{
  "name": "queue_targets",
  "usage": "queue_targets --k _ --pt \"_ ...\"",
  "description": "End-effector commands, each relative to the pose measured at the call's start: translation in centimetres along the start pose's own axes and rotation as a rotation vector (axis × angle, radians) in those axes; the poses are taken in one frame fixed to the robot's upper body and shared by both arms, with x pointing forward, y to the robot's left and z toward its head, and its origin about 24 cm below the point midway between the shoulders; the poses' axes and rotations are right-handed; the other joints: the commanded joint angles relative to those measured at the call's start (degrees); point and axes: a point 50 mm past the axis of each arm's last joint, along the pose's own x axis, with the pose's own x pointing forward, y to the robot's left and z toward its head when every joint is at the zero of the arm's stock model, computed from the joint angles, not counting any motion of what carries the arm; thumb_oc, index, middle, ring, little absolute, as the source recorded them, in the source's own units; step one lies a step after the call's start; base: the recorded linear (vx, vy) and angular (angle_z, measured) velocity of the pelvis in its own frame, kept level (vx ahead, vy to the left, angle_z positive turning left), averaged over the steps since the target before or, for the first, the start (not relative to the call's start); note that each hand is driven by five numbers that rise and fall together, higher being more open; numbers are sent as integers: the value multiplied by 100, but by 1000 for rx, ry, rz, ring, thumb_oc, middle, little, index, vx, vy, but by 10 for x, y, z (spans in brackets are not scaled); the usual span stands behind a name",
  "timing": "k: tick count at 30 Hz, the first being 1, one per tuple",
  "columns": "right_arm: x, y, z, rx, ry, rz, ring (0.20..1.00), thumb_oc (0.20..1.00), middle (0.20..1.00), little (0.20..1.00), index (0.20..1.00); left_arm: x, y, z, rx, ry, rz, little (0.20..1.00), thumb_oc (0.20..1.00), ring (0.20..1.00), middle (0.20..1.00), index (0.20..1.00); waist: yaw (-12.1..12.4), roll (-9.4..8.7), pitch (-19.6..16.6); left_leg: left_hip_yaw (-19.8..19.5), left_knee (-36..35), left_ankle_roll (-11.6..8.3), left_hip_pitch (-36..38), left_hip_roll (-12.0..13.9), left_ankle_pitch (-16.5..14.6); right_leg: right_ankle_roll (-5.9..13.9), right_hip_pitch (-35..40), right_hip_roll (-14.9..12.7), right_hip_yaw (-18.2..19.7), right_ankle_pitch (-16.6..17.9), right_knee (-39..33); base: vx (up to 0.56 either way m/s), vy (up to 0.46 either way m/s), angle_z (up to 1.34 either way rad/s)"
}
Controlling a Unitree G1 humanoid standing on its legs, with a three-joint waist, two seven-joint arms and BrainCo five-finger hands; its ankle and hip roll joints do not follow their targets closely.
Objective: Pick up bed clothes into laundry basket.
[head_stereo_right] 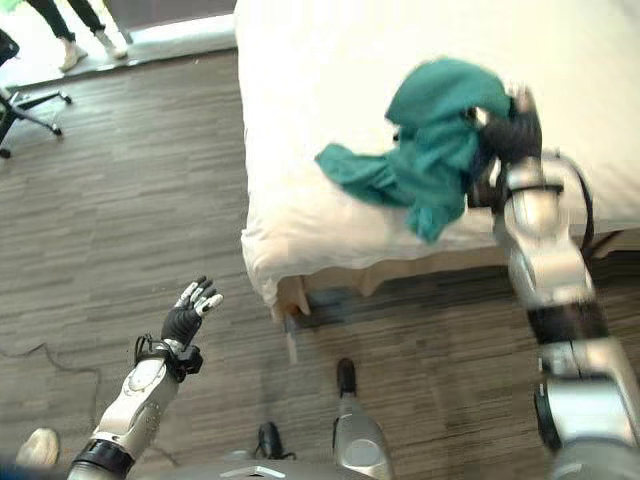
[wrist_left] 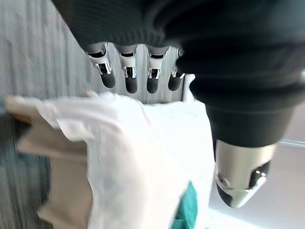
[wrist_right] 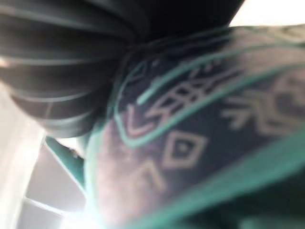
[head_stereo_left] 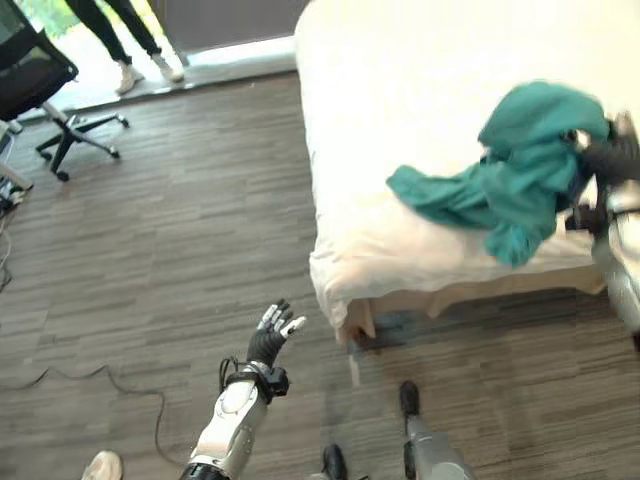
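Note:
A teal garment lies bunched on the near edge of the white bed, one part raised and one sleeve trailing left. My right hand is at the raised bunch on its right side, shut on the cloth. Up close, the right wrist view has the garment's patterned teal fabric pressed against the hand. My left hand hangs open over the wooden floor, left of the bed's corner, holding nothing. Its straight fingers point toward the bed's sheet corner.
A black office chair stands on the floor at the far left. A person's legs are near the window at the back. The bed's wooden leg is at the near corner. Open wooden floor lies left of the bed.

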Motion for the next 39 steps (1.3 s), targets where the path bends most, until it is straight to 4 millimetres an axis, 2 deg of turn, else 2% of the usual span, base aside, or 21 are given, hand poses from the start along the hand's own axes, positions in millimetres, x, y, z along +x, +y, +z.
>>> queue_targets --k 1,4,7,9,11,13,14,15,16,19,22,23,24,25,27,29,31,33,37,38,39 --pt "34 -16 53 173 -283 -48 200 200 200 200 200 0 2 -2 74 10 8 1000 1000 1000 1000 1000 -43 115 -290 -71 62 -155 -69 128 -193 613 239 -209 -46 -387 339 60 18 -49" --pt "-13 -41 45 293 -322 -161 200 200 200 200 200 -1 5 -10 69 41 53 1000 1000 1000 1000 1000 -291 54 -499 14 62 -134 66 150 -271 622 379 -169 3 -434 321 55 25 -28" --pt "-41 -56 37 374 -351 -276 200 200 200 200 200 -5 10 -15 65 62 88 1000 1000 1000 1000 1000 -382 57 -575 21 62 -120 110 151 -307 612 417 -146 46 -466 318 36 12 -3" --pt "-66 -55 13 508 -335 -391 200 200 200 200 200 -11 15 -25 48 96 129 1000 1000 1000 1000 1000 -470 102 -631 47 62 -103 175 148 -340 601 465 -130 89 -504 351 52 10 -2" --pt "-80 -46 -12 599 -264 -437 200 200 200 200 200 -13 16 -29 47 113 137 1000 1000 1000 1000 1000 -484 126 -636 60 62 -100 193 150 -342 593 481 -126 106 -524 365 0 0 0" --pt "-109 -15 -68 718 3 -493 200 200 200 200 200 -16 18 -30 32 108 158 1000 1000 1000 1000 1000 -511 176 -581 103 62 -99 263 167 -361 585 480 -107 99 -594 505 7 3 -3" --pt "-109 -14 -69 719 4 -492 200 200 200 200 200 -16 18 -30 33 108 159 1000 1000 1000 1000 1000 -515 161 -601 106 62 -99 236 158 -337 580 453 -115 106 -575 503 -38 -3 -6" --pt "-122 12 -93 786 164 -455 200 200 200 200 200 -15 17 -27 22 95 165 1000 1000 1000 1000 1000 -548 191 -518 179 62 -97 253 183 -332 571 358 -106 100 -607 695 -46 -6 -25" --pt "-128 30 -101 804 255 -394 200 200 200 200 200 -12 14 -21 52 71 142 1000 1000 1000 1000 1000 -674 236 -403 395 62 -128 359 257 -358 531 184 -29 216 -759 1021 15 -15 -67" --pt "-129 30 -99 784 257 -367 200 200 200 200 200 0 2 -8 99 16 84 1000 1000 1000 1000 1000 -907 302 -332 594 89 -207 619 340 -303 433 169 73 322 -970 1194 79 -52 -66" --pt "-126 16 -93 715 220 -386 200 200 200 200 200 13 -8 11 78 -69 68 1000 1000 1000 1000 1000 -1085 208 -157 758 2117 -522 77 731 155 159 363 241 445 -1071 1164 97 -205 -33" --pt "-117 14 -89 713 183 -397 200 200 200 200 200 17 -13 28 49 -147 76 1000 1000 1000 1000 1000 -789 -94 97 -48 4080 -574 -793 475 452 -62 470 318 919 -1027 1162 131 -248 -57" --pt "-117 15 -89 714 182 -397 200 200 200 200 200 18 -12 28 50 -148 77 1000 1000 1000 1000 1000 -789 -106 81 -43 4071 -569 -813 460 472 -60 449 304 925 -1013 1157 230 -59 -103" --pt "-111 16 -87 687 173 -376 200 200 200 200 200 14 -7 35 33 -189 112 1000 1000 1000 1000 1000 -540 -102 170 -811 3646 -295 -1207 -3 -11 35 537 406 1544 -1022 1140 217 162 -218" --pt "-112 16 -88 719 166 -391 200 200 200 200 200 13 -4 34 22 -186 130 1000 1000 1000 1000 1000 -467 -129 159 -954 3350 -202 -1289 7 -121 105 592 403 1848 -1001 1082 220 171 -324" --pt "-116 20 -92 759 172 -378 200 200 200 200 200 6 5 30 25 -179 156 1000 1000 1000 1000 1000 -235 -52 123 -2138 2169 -81 -1247 -262 -349 287 641 537 2662 -980 1075 275 224 -177" --pt "-114 29 -94 782 190 -329 200 200 200 200 200 -7 24 30 48 -194 212 1000 1000 1000 1000 1000 -1 122 172 -3512 1724 -35 -1057 -656 -511 491 511 856 3536 -998 1253 242 258 -197" --pt "-114 27 -91 794 166 -330 200 200 200 200 200 -6 25 33 54 -201 205 1000 1000 1000 1000 1000 -45 118 208 -3294 1538 -57 -945 -660 -574 613 414 888 3832 -864 1133 12 233 -401" --pt "-118 23 -85 860 93 -402 200 200 200 200 200 -8 38 38 111 -201 198 1000 1000 1000 1000 1000 -228 17 258 -2532 1052 186 -882 -462 -497 938 -32 920 4370 -271 887 -76 261 -223" --pt "-121 24 -85 887 82 -415 200 200 200 200 200 -8 45 42 144 -204 209 1000 1000 1000 1000 1000 -184 -20 294 -2259 975 255 -855 -408 -499 942 -147 908 4148 -291 817 -131 171 -196" --pt "-122 24 -83 871 74 -416 200 200 200 200 200 -10 54 49 185 -221 235 1000 1000 1000 1000 1000 -6 -27 394 -1936 889 300 -775 -317 -487 852 -436 739 3189 -384 871 -206 172 -220"
